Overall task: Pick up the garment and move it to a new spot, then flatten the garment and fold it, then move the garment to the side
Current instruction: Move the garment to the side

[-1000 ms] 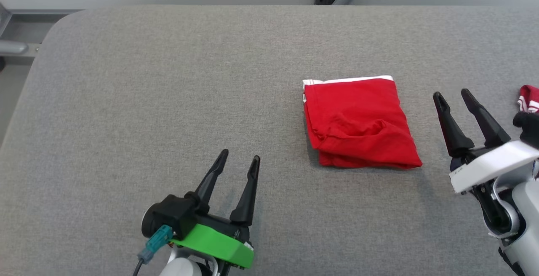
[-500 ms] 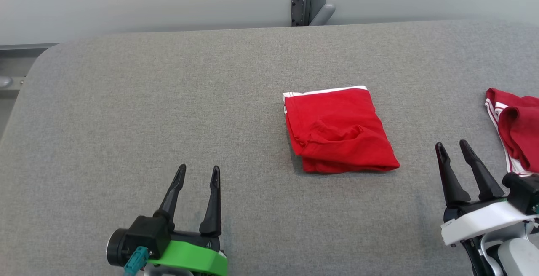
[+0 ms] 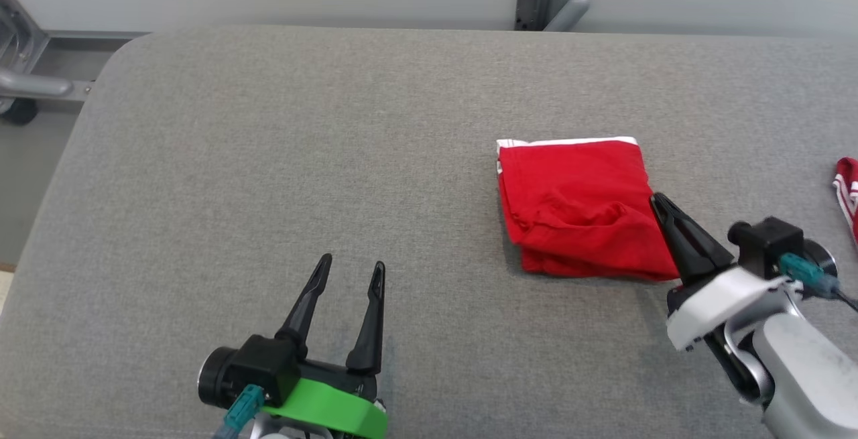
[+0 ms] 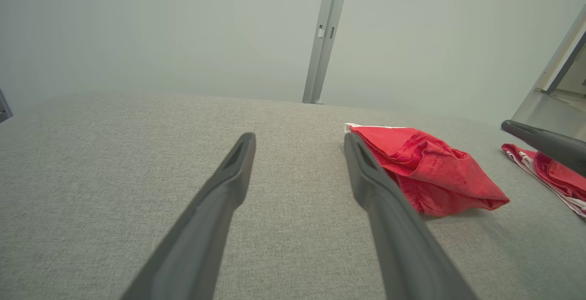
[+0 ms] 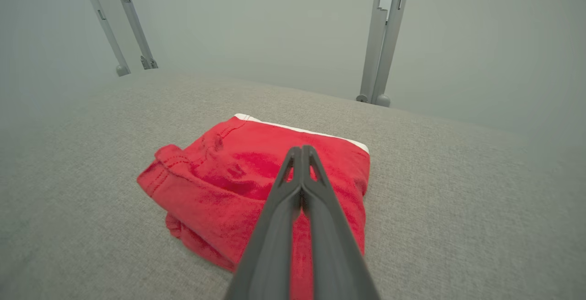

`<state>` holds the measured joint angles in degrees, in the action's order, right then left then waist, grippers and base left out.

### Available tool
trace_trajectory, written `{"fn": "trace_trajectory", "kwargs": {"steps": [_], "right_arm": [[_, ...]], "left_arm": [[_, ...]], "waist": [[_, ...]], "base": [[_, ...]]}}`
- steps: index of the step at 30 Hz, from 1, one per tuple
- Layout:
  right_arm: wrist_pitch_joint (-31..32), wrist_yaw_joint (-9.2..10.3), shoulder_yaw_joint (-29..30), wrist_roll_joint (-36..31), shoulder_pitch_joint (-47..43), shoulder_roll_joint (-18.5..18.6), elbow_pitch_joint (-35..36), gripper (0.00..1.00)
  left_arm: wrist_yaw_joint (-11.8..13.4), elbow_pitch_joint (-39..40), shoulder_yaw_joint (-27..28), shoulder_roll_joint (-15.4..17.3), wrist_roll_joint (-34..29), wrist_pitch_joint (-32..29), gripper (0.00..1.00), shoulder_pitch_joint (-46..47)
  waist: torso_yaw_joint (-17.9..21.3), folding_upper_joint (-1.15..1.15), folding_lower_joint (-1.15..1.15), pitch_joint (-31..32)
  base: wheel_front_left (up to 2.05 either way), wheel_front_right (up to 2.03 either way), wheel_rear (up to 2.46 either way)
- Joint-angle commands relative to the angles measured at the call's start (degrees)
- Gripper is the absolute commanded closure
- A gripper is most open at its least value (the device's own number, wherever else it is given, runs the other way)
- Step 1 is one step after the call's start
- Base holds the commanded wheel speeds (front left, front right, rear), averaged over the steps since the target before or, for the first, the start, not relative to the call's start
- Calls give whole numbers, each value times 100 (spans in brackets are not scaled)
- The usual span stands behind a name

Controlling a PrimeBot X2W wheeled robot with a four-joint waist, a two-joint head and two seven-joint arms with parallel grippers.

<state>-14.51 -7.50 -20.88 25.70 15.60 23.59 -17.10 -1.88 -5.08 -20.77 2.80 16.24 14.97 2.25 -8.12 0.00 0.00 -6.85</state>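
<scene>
Garment (image 3: 580, 208), red and folded into a squarish packet, lies right of centre in the head view on the grey table (image 3: 268, 157). The right gripper (image 3: 657, 201) sits at the lower right and points up and left. Its two dark fingers are pressed tight together with nothing visibly pinched between them. The tips are at the packet's right edge; in the right wrist view they lie over the top layer, though I cannot tell if they touch it. The left gripper (image 3: 353, 262), at the lower left, is spread wide and empty, well apart from the garment.

The folding looks finished, so I take the step to be shifting the packet aside. With the fingers shut, a push seems the likely way. It should go low against the thick edge and slowly, so that all the layers travel together. A high push could drag the top layer off and undo the fold. A second red cloth (image 3: 846, 187) lies at the far right edge, so leftward looks the clearer way.

The fabric looks like soft knit, dimpled in the middle, with stitched hems and a white band along the upper edge. The table cover is matte and coarsely woven, so it probably grips. The fingers are smooth, hard and tapered.
</scene>
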Motion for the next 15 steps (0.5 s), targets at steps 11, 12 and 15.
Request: {"fn": "trace_trajectory", "kwargs": {"steps": [11, 12, 15], "right_arm": [[442, 4, -1956, 420, 1950, 956, -1242, 100], [470, 5, -2129, 527, 2069, 1036, -1295, 100], [565, 5, -2704, 937, 2300, 1243, -1307, 100]], "left_arm": [[-57, -70, -351, 19, 243, 18, 0, 436], [-52, -77, -363, 19, 270, 18, 0, 454], [-37, -86, -375, 19, 311, 18, 0, 500]], "waist": [[-853, 0, 0, -587], [-891, 0, 0, -611], [-969, 0, 0, -673]], "base": [[0, 0, 0], [0, 0, 0], [0, 0, 0]]}}
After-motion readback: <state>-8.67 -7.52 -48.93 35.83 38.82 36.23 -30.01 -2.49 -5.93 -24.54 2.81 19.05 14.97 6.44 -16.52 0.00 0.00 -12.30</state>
